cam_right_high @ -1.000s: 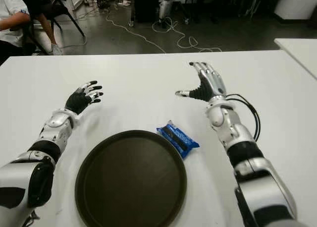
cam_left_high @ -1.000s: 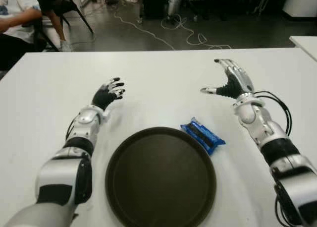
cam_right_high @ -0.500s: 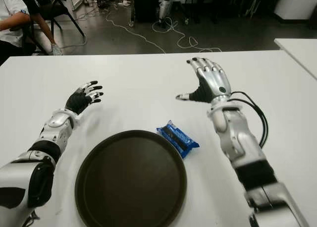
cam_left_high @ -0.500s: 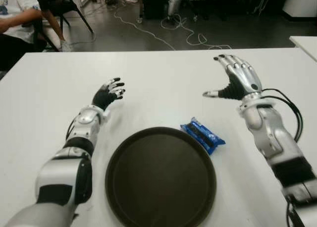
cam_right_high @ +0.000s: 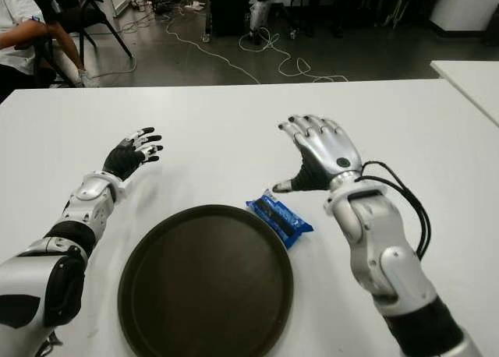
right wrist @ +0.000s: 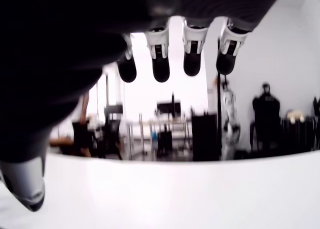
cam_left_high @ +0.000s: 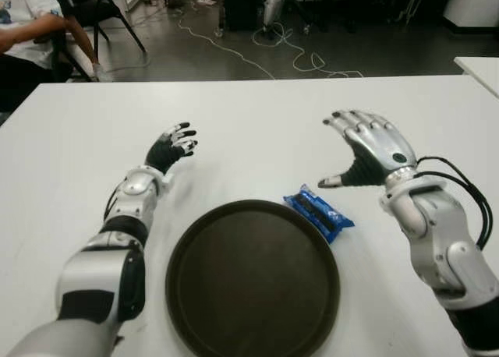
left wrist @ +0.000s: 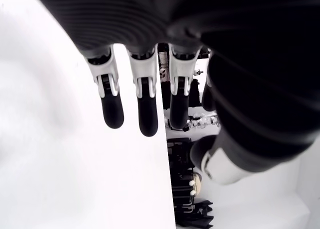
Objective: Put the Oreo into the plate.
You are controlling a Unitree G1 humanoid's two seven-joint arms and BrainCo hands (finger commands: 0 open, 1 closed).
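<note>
A blue Oreo pack [cam_left_high: 319, 213] lies on the white table, touching the right rim of a round dark plate [cam_left_high: 252, 281] that holds nothing. My right hand [cam_left_high: 361, 149] hovers open just right of and beyond the pack, palm down, fingers spread, thumb tip [cam_left_high: 326, 182] pointing toward the pack. Nothing is in its grasp in the right wrist view, where its fingertips [right wrist: 161, 70] hang over bare table. My left hand [cam_left_high: 171, 147] shows open at the left of the plate, farther back, holding nothing.
The white table [cam_left_high: 249, 131] stretches wide around the plate. A seated person [cam_left_high: 23, 30] and chairs are beyond the far left corner. Cables [cam_left_high: 288, 49] lie on the floor behind. Another white table edge [cam_left_high: 479, 65] shows at the far right.
My right hand has come back toward me and lowered, turning palm down, and now sits close beside the Oreo pack. The left hand, pack and plate have not moved.
</note>
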